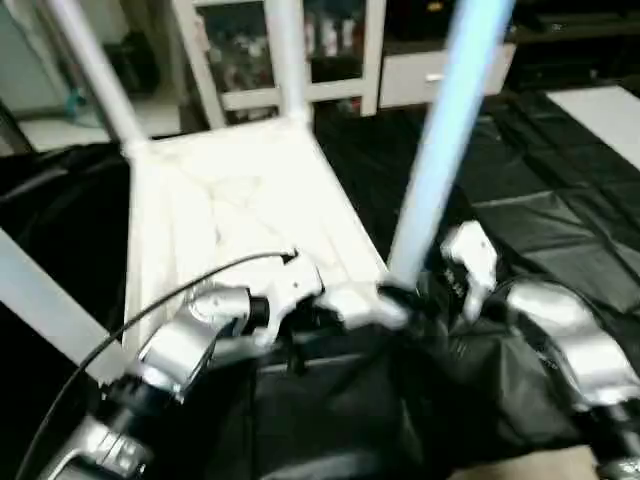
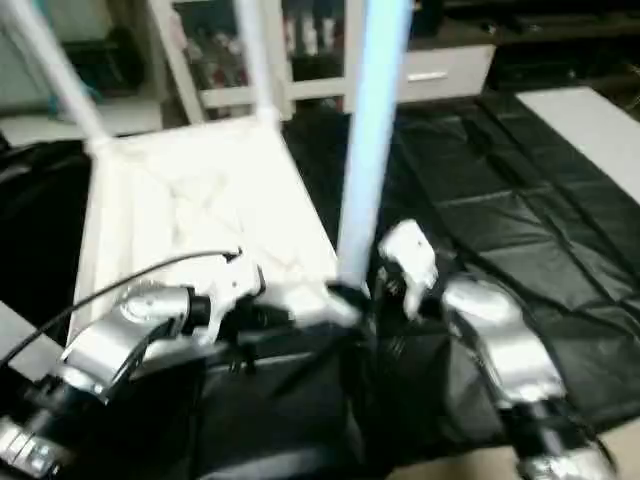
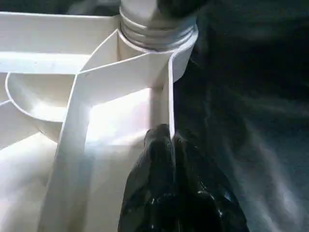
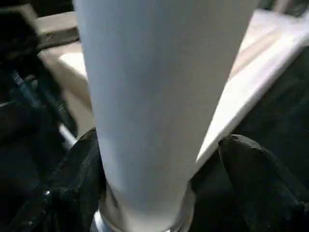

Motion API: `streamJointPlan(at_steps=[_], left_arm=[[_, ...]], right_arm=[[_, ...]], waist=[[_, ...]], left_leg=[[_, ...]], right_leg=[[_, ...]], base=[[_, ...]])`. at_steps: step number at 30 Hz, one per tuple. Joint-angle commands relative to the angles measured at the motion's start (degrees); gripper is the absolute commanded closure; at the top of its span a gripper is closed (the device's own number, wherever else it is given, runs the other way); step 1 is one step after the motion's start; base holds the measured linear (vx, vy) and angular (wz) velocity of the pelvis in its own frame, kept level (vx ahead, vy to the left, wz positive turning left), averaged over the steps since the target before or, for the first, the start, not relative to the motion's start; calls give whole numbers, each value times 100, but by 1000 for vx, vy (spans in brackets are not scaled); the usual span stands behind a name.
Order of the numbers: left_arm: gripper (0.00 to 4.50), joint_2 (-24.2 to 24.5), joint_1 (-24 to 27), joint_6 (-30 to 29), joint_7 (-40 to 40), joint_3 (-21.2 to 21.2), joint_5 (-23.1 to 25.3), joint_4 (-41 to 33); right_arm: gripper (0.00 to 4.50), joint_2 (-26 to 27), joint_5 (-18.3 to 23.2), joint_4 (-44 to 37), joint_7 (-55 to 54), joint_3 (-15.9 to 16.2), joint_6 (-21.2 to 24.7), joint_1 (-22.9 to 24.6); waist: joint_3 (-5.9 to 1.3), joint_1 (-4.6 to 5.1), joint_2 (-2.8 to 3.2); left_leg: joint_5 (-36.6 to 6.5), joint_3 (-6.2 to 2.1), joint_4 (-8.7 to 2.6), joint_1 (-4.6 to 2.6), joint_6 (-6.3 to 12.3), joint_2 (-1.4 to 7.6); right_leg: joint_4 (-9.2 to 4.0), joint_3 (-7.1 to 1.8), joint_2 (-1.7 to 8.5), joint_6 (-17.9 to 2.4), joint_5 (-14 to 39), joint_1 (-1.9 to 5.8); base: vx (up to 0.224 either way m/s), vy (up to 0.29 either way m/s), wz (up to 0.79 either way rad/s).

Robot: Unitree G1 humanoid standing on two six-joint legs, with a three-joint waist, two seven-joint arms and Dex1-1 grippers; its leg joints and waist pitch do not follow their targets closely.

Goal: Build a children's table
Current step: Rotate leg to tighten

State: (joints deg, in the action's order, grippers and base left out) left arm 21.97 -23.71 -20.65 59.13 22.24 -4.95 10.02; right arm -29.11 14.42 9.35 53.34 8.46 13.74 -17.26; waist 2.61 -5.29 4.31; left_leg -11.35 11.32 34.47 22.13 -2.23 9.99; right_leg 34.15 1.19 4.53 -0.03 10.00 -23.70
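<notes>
The children's table lies upside down on a black cloth, its white ribbed top (image 1: 240,210) facing up. Legs stand in its corners: two at the back (image 1: 287,60) (image 1: 95,70), one at the near left (image 1: 40,300), and one at the near right (image 1: 440,140). My left gripper (image 3: 161,140) is shut on the top's thin rim, just beside the near-right socket (image 3: 157,29). My right gripper (image 4: 159,145) is open around the base of the near-right leg (image 4: 159,96). One finger (image 4: 77,188) lies against the leg; the other finger (image 4: 256,183) stands off it.
Black cloth (image 1: 540,200) covers the floor around the table. A white shelf unit (image 1: 300,40) and a drawer (image 1: 440,75) stand behind it. A white panel (image 1: 610,115) lies at the far right. A black cable (image 1: 150,300) arcs over my left forearm.
</notes>
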Motion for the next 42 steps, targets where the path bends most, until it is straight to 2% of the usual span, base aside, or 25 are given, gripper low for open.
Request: streamJointPlan(at_steps=[1, 4, 6, 8, 9, 12, 14, 17, 18, 21, 22, 24, 27, 28, 29, 30, 32, 33, 34, 35, 38, 39, 40, 41, 42], left_arm=[[450, 44, 56, -149, 299, 165, -89, -187], [450, 61, 60, -193, 329, 146, -107, -226], [450, 84, 46, -192, 376, 142, -114, -205], [450, 90, 35, -180, 376, 149, -109, -171], [450, 89, 27, -203, 364, 160, -113, -169], [450, 54, 22, -289, 341, 155, -116, -216], [450, 33, 23, -306, 318, 138, -114, -226], [450, 29, 41, -312, 309, 126, -116, -243], [450, 33, 46, -304, 310, 123, -116, -234], [450, 47, 63, -283, 310, 123, -110, -214], [450, 58, 50, -293, 317, 112, -114, -207], [450, 72, 26, -305, 326, 88, -116, -184], [450, 82, 15, -298, 327, 77, -107, -159], [450, 75, 44, -310, 319, 80, -114, -184], [450, 75, 45, -310, 319, 80, -114, -185], [450, 57, 93, -344, 322, 94, -136, -226], [450, 42, 112, -353, 313, 91, -147, -241], [450, 13, 126, -361, 284, 64, -172, -242], [450, -67, 130, -344, 203, 6, -204, -195], [450, -121, 118, -324, 140, -21, -205, -147], [450, -413, 17, -207, -188, -156, -200, 156], [450, -619, -113, -124, -426, -235, -165, 449], [450, -654, -139, -111, -470, -246, -154, 504], [450, -804, -263, -53, -707, -290, -71, 774], [450, -927, -389, 28, -948, -316, 34, 1033]], right_arm=[[68, -82, 122, -40, 182, 15, 148, 57], [68, -65, 191, -5, 301, 40, 193, 20], [68, -75, 121, 149, 501, 164, 114, -61], [68, -70, 83, 244, 548, 205, 75, -108], [68, -49, 58, 335, 595, 215, 77, -159], [103, -38, 6, 484, 686, 269, 64, -242], [106, -26, -30, 553, 718, 286, 26, -272], [143, 9, -17, 695, 737, 243, 9, -348], [147, 9, -23, 728, 748, 243, -5, -356], [173, 17, -40, 779, 758, 241, -33, -357], [176, 24, -18, 789, 776, 223, -13, -364], [178, 36, -7, 820, 798, 212, -10, -379], [179, 68, -17, 862, 755, 200, -40, -385], [180, 104, 2, 869, 711, 169, -51, -376], [180, 105, 3, 870, 710, 168, -51, -376], [180, 164, 75, 865, 646, 95, -38, -336], [180, 207, 124, 867, 596, 40, -31, -314], [180, 277, 172, 893, 500, -30, -35, -308], [180, 486, 193, 1071, 113, -211, -145, -366], [180, 603, 213, 1168, -109, -311, -176, -408], [180, 1145, 276, 1609, -1169, -741, -343, -623], [180, 1437, 298, 1819, -1678, -909, -428, -757], [180, 1484, 304, 1848, -1748, -930, -439, -778], [180, 1677, 234, 1990, -2119, -974, -517, -878], [180, 1839, 193, 2120, -2392, -985, -472, -976]], waist=[[-351, -18, -120], [-357, -15, -134], [-366, -13, -123], [-375, -5, -140], [-380, -9, -185], [-389, -20, -175], [-385, -26, -160], [-387, -26, -178], [-382, -19, -147], [-383, -14, -169], [-383, -10, -191], [-391, -15, -164], [-386, -7, -171], [-390, -9, -140], [-387, -1, -158], [-388, -1, -139], [-387, 9, -149], [-385, 5, -103], [-379, 25, -88], [-378, 43, -105], [-371, 134, -135], [-366, 175, -123], [-359, 219, -110], [-374, 231, -98], [-358, 263, -79]], left_leg=[[-1007, -126, -415, -131, 445, 298], [-988, -135, -417, -122, 406, 294], [-960, -134, -412, -130, 398, 291], [-878, -132, -397, -118, 421, 284], [-806, -126, -390, -113, 452, 280], [-700, -129, -377, -106, 512, 280], [-727, -128, -375, -110, 522, 282], [-727, -129, -373, -108, 524, 279], [-773, -130, -374, -105, 513, 276], [-815, -132, -377, -111, 475, 279], [-804, -128, -374, -107, 480, 275], [-751, -134, -369, -107, 492, 276], [-797, -132, -370, -106, 489, 275], [-803, -134, -366, -111, 481, 274], [-821, -130, -367, -111, 475, 272], [-829, -133, -367, -109, 463, 270], [-871, -132, -369, -111, 448, 271], [-893, -145, -375, -111, 423, 273], [-974, -141, -379, -112, 386, 269], [-1023, -135, -383, -106, 371, 269], [-1183, -152, -409, -85, 207, 237], [-1279, -162, -420, -101, 127, 233], [-1410, -161, -427, -118, 66, 223], [-1401, -173, -426, -110, 44, 222], [-1451, -159, -430, -111, 36, 210]], right_leg=[[-355, -149, 338, -1316, 1076, 251], [-355, -142, 327, -1267, 1167, 252], [-345, -135, 319, -1267, 1128, 240], [-333, -134, 320, -1297, 993, 248], [-324, -133, 321, -1309, 922, 260], [-301, -127, 325, -1346, 817, 261], [-308, -126, 322, -1344, 830, 259], [-307, -124, 325, -1344, 866, 265], [-313, -121, 319, -1352, 904, 258], [-317, -125, 319, -1332, 948, 263], [-318, -125, 318, -1332, 936, 266], [-301, -122, 318, -1340, 882, 267], [-308, -120, 314, -1354, 905, 265], [-306, -122, 316, -1356, 907, 262], [-312, -122, 310, -1358, 902, 262], [-309, -123, 314, -1361, 904, 266], [-314, -120, 311, -1365, 936, 262], [-310, -118, 313, -1363, 964, 264], [-322, -119, 308, -1359, 1007, 256], [-331, -120, 312, -1368, 1029, 255], [-362, -110, 320, -1277, 1348, 254], [-380, -110, 319, -1240, 1497, 248], [-393, -106, 306, -1214, 1659, 228], [-384, -103, 309, -1196, 1631, 248], [-410, -110, 295, -1170, 1649, 211]], base=[[0, 0, 0], [0, 0, 0], [0, 0, 0], [0, 0, 0], [0, 0, 0], [0, 0, 0], [0, 0, 0], [0, 0, 0], [0, 0, 0], [0, 0, 0], [0, 0, 0], [0, 0, 0], [0, 0, 0], [0, 0, 0], [0, 0, 0], [0, 0, 0], [0, 0, 0], [0, 0, 0], [0, 0, 0], [0, 0, 0], [0, 0, 0], [0, 0, 0], [0, 0, 0], [0, 0, 0], [0, 0, 0]])
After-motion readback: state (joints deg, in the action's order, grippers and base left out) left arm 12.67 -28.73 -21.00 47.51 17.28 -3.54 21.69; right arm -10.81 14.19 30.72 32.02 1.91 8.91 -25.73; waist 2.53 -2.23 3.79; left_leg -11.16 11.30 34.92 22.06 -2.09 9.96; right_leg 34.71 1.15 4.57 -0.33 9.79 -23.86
